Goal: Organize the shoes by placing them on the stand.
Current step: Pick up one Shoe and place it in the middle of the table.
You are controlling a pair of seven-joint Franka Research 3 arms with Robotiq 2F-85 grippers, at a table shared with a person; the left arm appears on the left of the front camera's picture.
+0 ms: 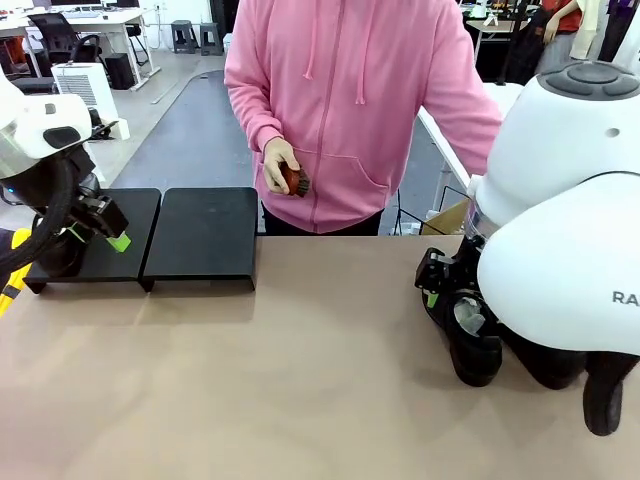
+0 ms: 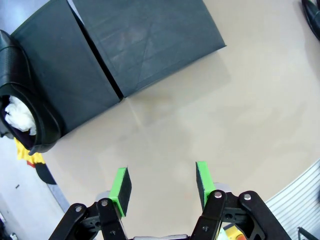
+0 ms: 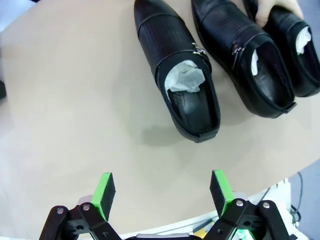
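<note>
One black glossy shoe (image 2: 37, 107) with white paper stuffing stands on the outer end of the stand (image 2: 145, 40), on its left platform (image 1: 135, 215). My left gripper (image 2: 162, 185) is open with nothing between its fingers, hovering over bare table just off that platform (image 1: 98, 236). Three more black shoes lie side by side at the right: the nearest (image 3: 175, 65), the middle one (image 3: 240, 55) and the far one (image 3: 295, 55), where a person's hand (image 3: 280, 6) rests. My right gripper (image 3: 162, 192) is open and short of the nearest shoe's heel (image 1: 470, 350).
A person in a pink hoodie (image 1: 350, 90) stands at the far edge, holding a small reddish-brown brush (image 1: 294, 180) in one hand. The right platform (image 1: 205, 235) is bare. The tan tabletop (image 1: 300, 380) between stand and shoes is free.
</note>
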